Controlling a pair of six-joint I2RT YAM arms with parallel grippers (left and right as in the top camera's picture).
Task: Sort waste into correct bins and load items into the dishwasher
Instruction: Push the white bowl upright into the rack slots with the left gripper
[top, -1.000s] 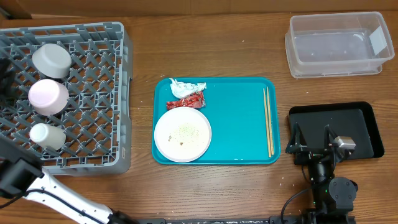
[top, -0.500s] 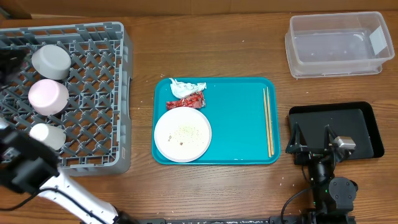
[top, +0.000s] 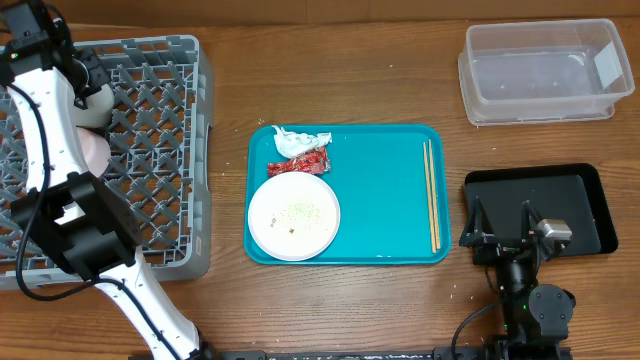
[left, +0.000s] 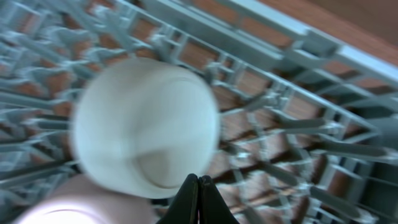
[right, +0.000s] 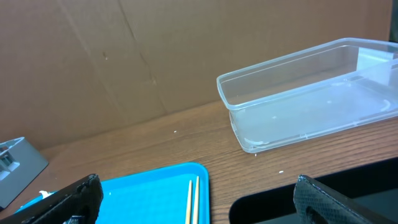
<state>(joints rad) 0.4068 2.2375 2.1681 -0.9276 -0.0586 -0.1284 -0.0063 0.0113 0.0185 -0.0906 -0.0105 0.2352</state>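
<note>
My left gripper (top: 88, 78) hovers over the far left of the grey dishwasher rack (top: 160, 150). In the left wrist view it (left: 199, 185) is shut on nothing, just above an upturned pale bowl (left: 146, 121), with a pinkish bowl (left: 74, 202) beside it. On the teal tray (top: 380, 200) lie a white plate (top: 293, 216) with rice grains, a crumpled napkin (top: 300, 141), a red wrapper (top: 298, 163) and chopsticks (top: 431, 195). My right gripper (top: 505, 225) stands open over the left end of the black tray (top: 570, 205), holding nothing.
The clear tub (top: 540, 70) stands at the back right and shows in the right wrist view as the clear tub (right: 311, 93), in front of a cardboard wall. My left arm (top: 80, 230) crosses the rack's left side and hides part of it.
My left arm swung right from the rack's left edge over its back left, and its gripper closed. It now covers the small cup seen earlier. The right arm has not moved.
</note>
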